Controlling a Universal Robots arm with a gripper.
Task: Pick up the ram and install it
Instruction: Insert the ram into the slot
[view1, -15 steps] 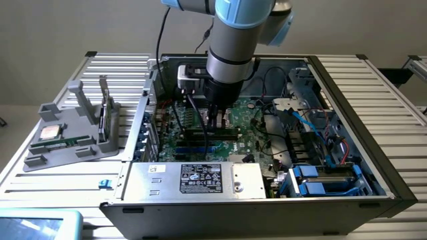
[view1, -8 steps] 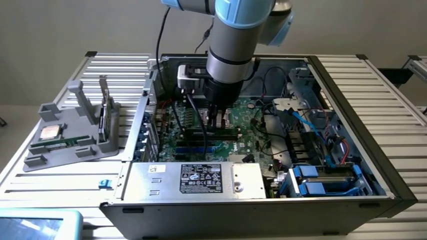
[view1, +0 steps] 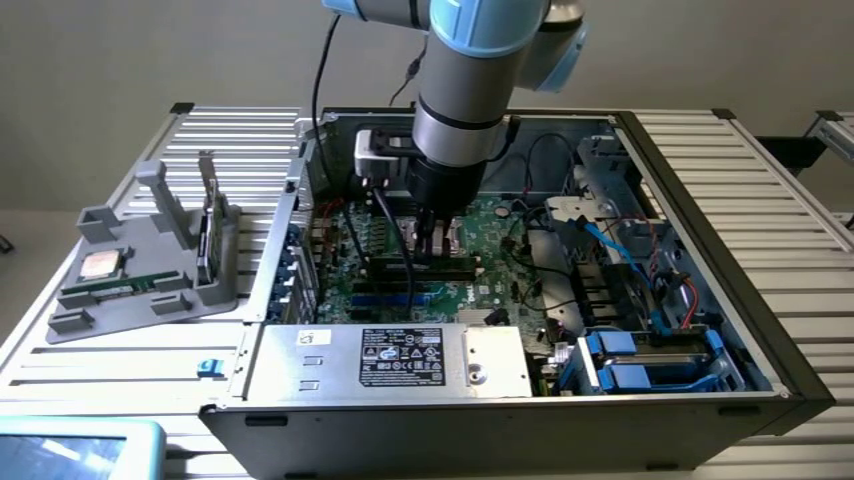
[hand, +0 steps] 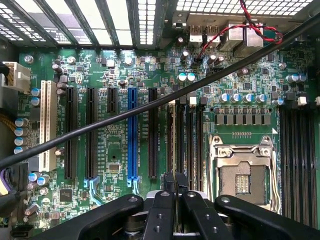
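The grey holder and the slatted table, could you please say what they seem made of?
Grey holder: probably matte plastic, dull even grey, blocky moulded shapes. Slatted table: likely bare aluminium, pale silvery ribbed profiles with soft sheen.

A black cable (hand: 150, 105) slants across the motherboard (hand: 115, 150) near the end effector (hand: 174, 184). Case walls (view1: 674, 190), power supply (view1: 387, 355) and loose wiring (view1: 594, 250) crowd the sides; open overhead.
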